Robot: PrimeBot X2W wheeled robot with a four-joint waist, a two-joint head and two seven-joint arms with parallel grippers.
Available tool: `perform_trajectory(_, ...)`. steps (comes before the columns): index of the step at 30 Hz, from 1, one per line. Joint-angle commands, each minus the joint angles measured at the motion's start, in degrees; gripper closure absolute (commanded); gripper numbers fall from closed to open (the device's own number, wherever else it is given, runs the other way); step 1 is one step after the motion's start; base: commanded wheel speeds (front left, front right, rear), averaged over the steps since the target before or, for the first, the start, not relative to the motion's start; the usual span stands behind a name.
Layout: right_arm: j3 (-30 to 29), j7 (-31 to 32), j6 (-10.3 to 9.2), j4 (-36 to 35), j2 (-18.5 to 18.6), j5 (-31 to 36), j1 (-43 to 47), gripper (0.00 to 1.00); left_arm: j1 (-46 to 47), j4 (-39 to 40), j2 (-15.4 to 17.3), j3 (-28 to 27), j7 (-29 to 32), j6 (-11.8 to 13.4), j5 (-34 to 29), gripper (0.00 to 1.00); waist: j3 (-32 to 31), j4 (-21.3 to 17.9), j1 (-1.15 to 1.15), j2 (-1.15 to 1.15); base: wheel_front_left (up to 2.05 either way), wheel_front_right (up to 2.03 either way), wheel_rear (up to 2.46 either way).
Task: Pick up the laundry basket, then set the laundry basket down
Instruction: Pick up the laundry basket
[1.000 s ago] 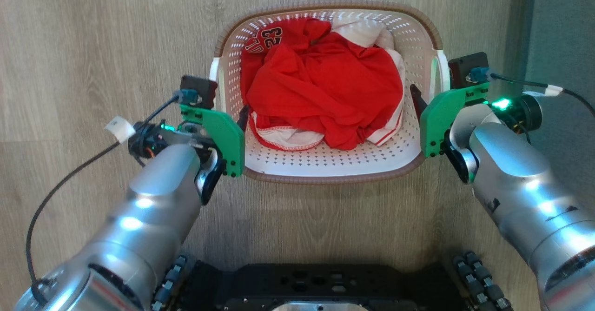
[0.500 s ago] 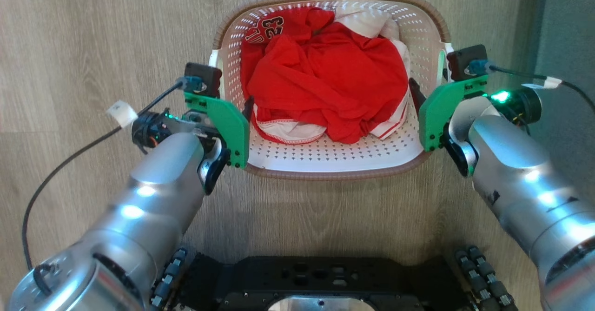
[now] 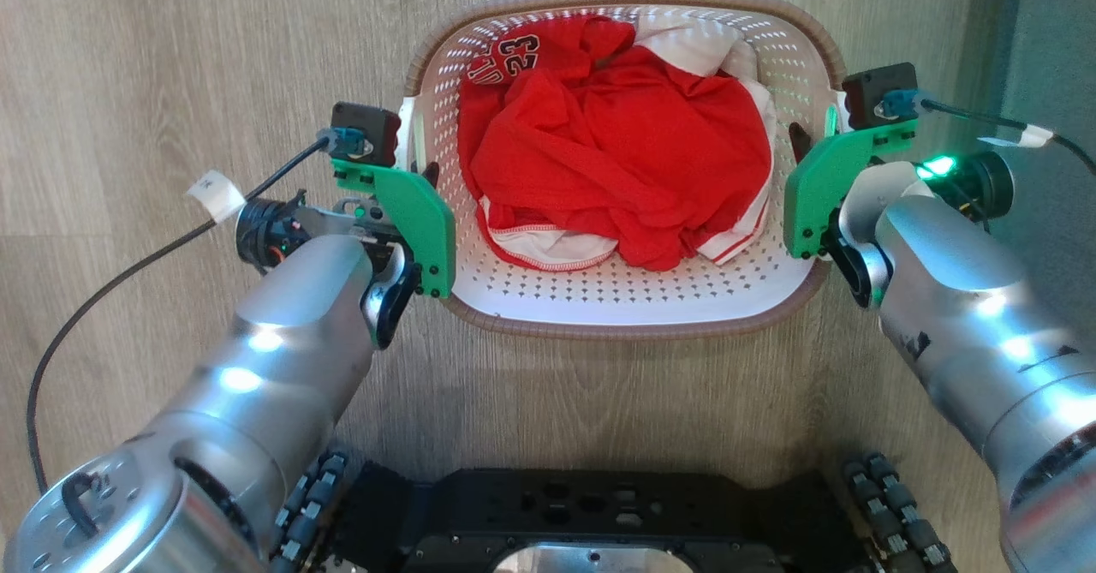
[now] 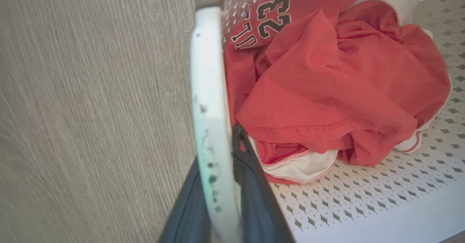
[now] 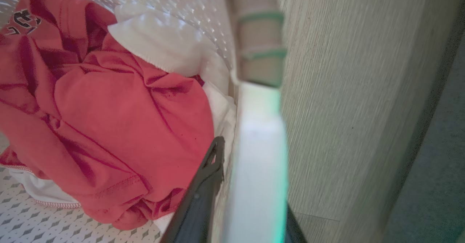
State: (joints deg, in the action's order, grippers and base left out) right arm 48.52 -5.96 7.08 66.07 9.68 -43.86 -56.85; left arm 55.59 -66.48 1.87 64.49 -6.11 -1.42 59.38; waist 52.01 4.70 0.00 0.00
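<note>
Fingers (image 4: 254,199): left gripper (image 3: 419,170) and right gripper (image 3: 813,140) are each clamped on a side handle (image 4: 207,90).
Basket (image 3: 616,326): held centred between them, long axis left to right.
Arms: equally near.

L gripper (image 3: 425,172) & R gripper (image 3: 813,138) both point mostly down. Each finger pair is pinched on a side handle of laundry basket (image 3: 616,330), 1 finger inside, 1 outside. Silver forearms angle inward behind them.
</note>
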Motion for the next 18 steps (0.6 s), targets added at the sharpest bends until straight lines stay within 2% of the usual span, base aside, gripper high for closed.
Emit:
perform_trajectory(1,1.7,-0.3,0.41,-0.2,-0.3,0.3,2.8,1.0,-0.4,0.4,1.0,0.2,-0.5,0.0,0.0,1.0,-0.1,0.0,0.0,0.0,0.0,0.0,0.0)
perform_trajectory(9,4.6,2.1,0.41,-0.2,-0.2,-1.4,3.6,1.0,-1.3,0.4,1.0,3.3,0.3,-0.7,2.0,1.0,-3.3,0.0,0.0,0.0,0.0,0.0,0.0)
perform_trajectory(18,9.9,13.3,0.41,-3.9,-0.2,-7.1,7.4,1.0,-4.7,-0.5,1.0,6.1,4.5,-2.9,3.9,1.0,-12.3,-0.9,0.0,0.0,0.0,0.0,0.0)
